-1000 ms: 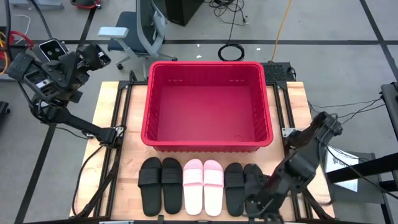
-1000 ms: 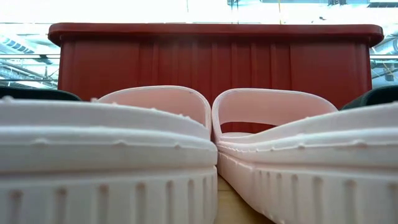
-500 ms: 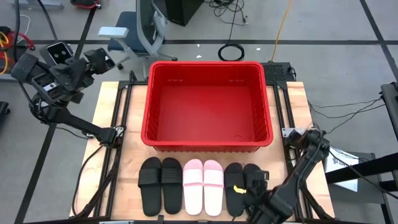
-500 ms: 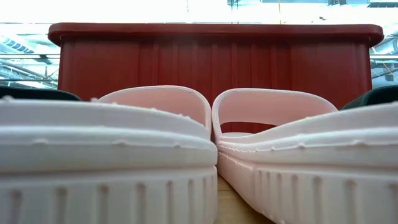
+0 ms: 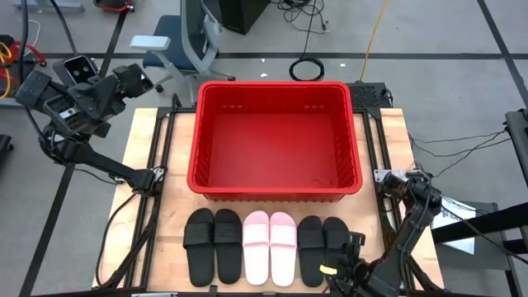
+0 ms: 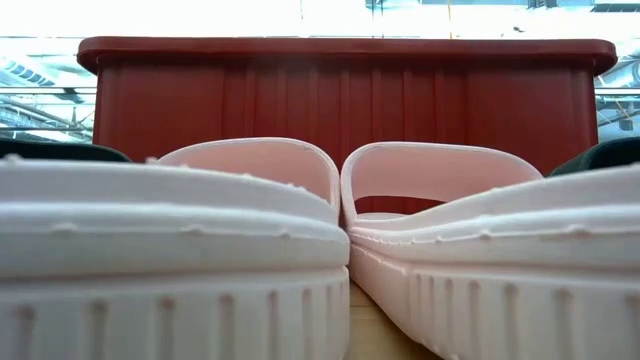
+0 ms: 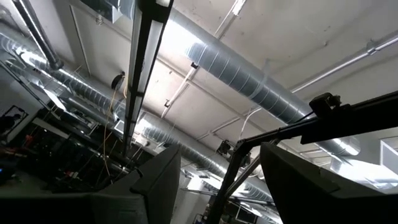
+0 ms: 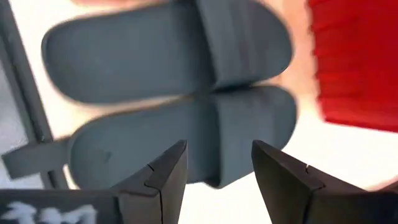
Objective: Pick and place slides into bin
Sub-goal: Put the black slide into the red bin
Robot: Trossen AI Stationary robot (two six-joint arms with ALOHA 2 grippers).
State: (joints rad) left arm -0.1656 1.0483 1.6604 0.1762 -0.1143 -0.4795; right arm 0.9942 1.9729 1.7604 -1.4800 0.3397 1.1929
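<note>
— What had just changed?
— Our right gripper (image 5: 345,272) had dropped to the bench's front edge, fingers parted and empty, over the outermost of six rubber slides (image 5: 336,247), black and pink.
— And the task?
— Nothing sat in the big red plastic bin (image 5: 275,191) behind them; our left gripper (image 5: 132,78) waited released.

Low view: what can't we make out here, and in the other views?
- Low view: black slides nearly hidden behind the pink slides; bin interior hidden by its wall.
- High view: right pincer partly cut off by the bottom edge.
- Right wrist view: black slides blurred.
- Left wrist view: only ceiling; table unseen.
</note>
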